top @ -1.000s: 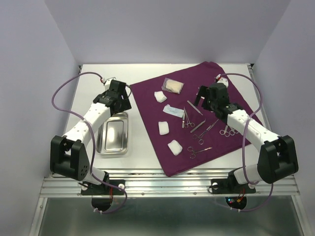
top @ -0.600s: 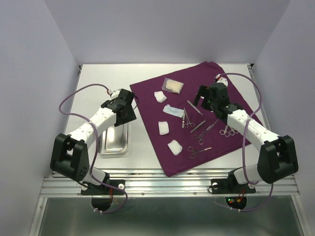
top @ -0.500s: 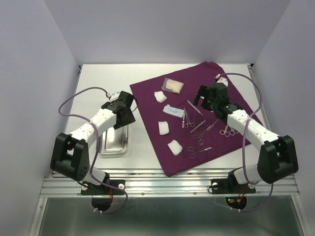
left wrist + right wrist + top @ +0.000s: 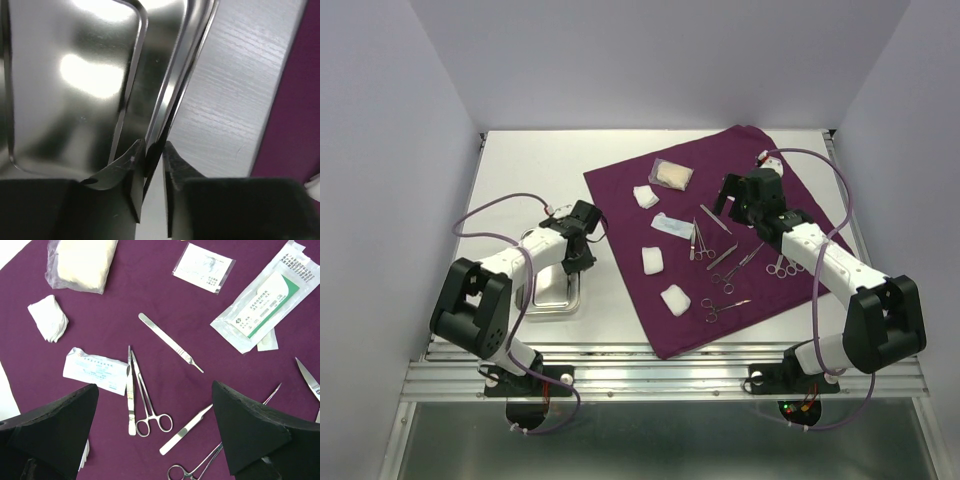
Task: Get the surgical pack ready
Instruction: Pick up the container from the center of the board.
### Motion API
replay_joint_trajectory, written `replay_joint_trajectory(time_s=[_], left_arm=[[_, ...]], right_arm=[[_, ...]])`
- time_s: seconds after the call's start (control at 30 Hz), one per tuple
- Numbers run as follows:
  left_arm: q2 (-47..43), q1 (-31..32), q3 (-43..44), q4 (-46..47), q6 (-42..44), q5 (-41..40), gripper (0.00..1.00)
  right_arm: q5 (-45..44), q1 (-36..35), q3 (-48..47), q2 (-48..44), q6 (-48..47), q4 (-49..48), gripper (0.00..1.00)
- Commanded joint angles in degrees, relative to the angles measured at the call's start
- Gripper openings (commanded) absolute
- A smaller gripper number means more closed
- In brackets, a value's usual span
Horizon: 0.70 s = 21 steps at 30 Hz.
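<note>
The steel tray [image 4: 546, 290] sits on the white table left of the dark-purple cloth [image 4: 760, 160]. My left gripper [image 4: 576, 260] is down at the tray's right rim; in the left wrist view its fingers [image 4: 129, 165] pinch the thin rim of the tray [image 4: 75, 75], one inside and one outside. My right gripper [image 4: 730, 196] hovers open above the cloth [image 4: 165, 295], over forceps [image 4: 130, 395], ring-handled scissors [image 4: 150, 405] and a scalpel handle [image 4: 170, 342]. Gauze squares [image 4: 652, 260] and clear packets [image 4: 672, 174] lie on the cloth.
A large sealed packet [image 4: 260, 305] and a small flat one [image 4: 204, 267] lie at the cloth's far side. More ring-handled tools [image 4: 782, 266] lie near the right arm. Bare table [image 4: 235, 100] separates tray and cloth. Walls enclose three sides.
My left gripper came down from above the tray's far end to its right rim and closed on it. The right arm stayed where it was.
</note>
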<state>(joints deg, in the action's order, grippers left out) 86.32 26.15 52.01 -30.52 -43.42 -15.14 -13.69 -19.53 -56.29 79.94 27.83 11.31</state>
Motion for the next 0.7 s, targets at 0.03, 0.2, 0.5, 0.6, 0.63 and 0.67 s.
replay_joint_trajectory(time_s=[0.03, 0.2, 0.5, 0.6, 0.63, 0.67], left_arm=[[1.0, 0.5, 0.9, 0.4, 0.3, -2.8, 0.15], [2.7, 0.5, 6.0, 0.9, 5.5, -7.2, 0.00], [9.6, 2.8, 21.1, 5.1, 16.8, -8.7, 0.00], [11.1, 4.0, 24.4, 7.2, 20.1, -6.8, 0.00], [12.2, 4.3, 25.2, 7.7, 20.6, -6.5, 0.00], [12.7, 4.5, 26.0, 7.8, 21.1, -6.0, 0.00]], right_arm=[[-0.5, 0.2, -1.3, -1.2, 0.0, -1.6, 1.00], [-0.4, 0.2, -0.8, -1.6, 0.3, -1.4, 1.00], [-1.3, 0.2, -0.2, -2.2, 0.6, -1.2, 1.00], [-1.7, 0.2, 0.0, -2.5, 0.6, -1.0, 1.00], [-1.8, 0.2, 0.0, -2.5, 0.7, -0.9, 1.00], [-1.9, 0.2, 0.0, -2.5, 0.7, -0.8, 1.00]])
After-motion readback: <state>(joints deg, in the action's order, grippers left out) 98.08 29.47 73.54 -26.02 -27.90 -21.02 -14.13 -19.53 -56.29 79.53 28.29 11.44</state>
